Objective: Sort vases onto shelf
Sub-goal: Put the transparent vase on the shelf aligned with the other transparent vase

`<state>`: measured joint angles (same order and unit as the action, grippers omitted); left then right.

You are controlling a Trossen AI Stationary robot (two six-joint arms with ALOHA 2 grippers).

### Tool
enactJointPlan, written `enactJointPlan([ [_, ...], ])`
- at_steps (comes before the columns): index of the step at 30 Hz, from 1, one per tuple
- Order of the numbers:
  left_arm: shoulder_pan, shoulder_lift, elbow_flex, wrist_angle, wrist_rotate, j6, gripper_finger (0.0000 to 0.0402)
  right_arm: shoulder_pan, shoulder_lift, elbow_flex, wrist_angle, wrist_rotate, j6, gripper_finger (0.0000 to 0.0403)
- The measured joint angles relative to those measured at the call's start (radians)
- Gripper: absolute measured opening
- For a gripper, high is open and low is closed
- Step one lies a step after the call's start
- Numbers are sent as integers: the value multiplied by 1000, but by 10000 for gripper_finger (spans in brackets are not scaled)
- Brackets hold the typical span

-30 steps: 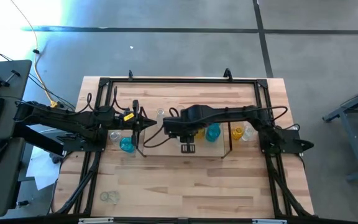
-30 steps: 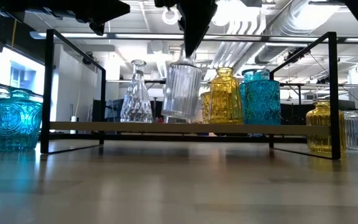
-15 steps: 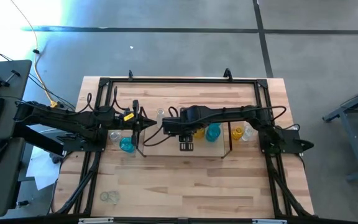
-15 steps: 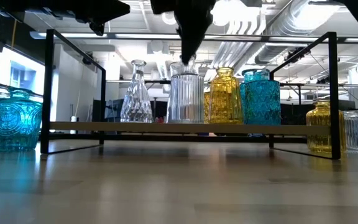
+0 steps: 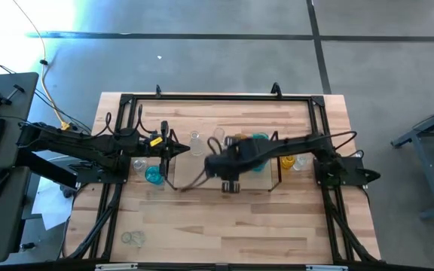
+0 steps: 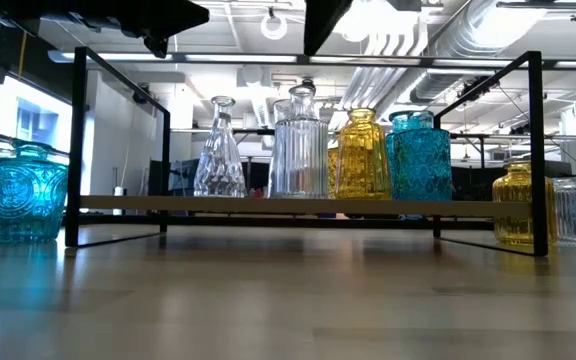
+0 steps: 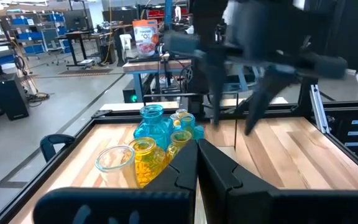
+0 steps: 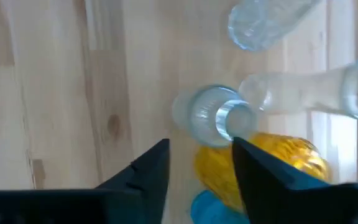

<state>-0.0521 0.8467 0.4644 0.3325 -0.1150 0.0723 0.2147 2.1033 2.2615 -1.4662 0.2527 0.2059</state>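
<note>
The shelf [image 6: 288, 205] carries a clear faceted vase [image 6: 218, 150], a clear ribbed vase [image 6: 299, 150], an amber vase [image 6: 361, 155] and a turquoise vase [image 6: 418, 155], all upright on their bases. My right gripper [image 8: 201, 146] hovers open above the ribbed vase [image 8: 213, 115], clear of its neck; the low view shows it at the top edge [image 6: 323, 15]. My left gripper [image 5: 173, 148] waits shut at the shelf's left end, holding nothing. A turquoise vase [image 5: 154, 175] and a clear one [image 5: 139, 163] stand on the table left of the shelf.
An amber vase [image 6: 521, 205] and a clear vase [image 6: 573, 210] stand on the table right of the shelf. Another clear vase [image 5: 132, 239] sits near the table's near left corner. A large black frame [image 5: 217, 98] rims the table. Bare wood lies along the near side.
My right gripper brought the tilted, lifted clear ribbed vase down upright onto the shelf beside the amber vase, let go of its neck and rose straight up, shifting a little toward the near edge. The vase now stands alone.
</note>
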Motion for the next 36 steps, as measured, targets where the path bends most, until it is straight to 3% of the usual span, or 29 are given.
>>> enactJointPlan([
  [6,0,0,0,-2,0,-3,0,59,1,-196,165,-73,34,24],
  [8,0,0,0,-2,0,-8,0,61,2,-264,230,-83,46,8],
  [13,0,0,0,-1,0,-16,0,52,2,-390,352,-63,96,25],
  [19,0,0,0,-4,0,-17,0,25,2,-461,378,32,155,3],
  [36,0,0,0,-16,0,-17,0,-31,2,-472,411,157,181,0],
])
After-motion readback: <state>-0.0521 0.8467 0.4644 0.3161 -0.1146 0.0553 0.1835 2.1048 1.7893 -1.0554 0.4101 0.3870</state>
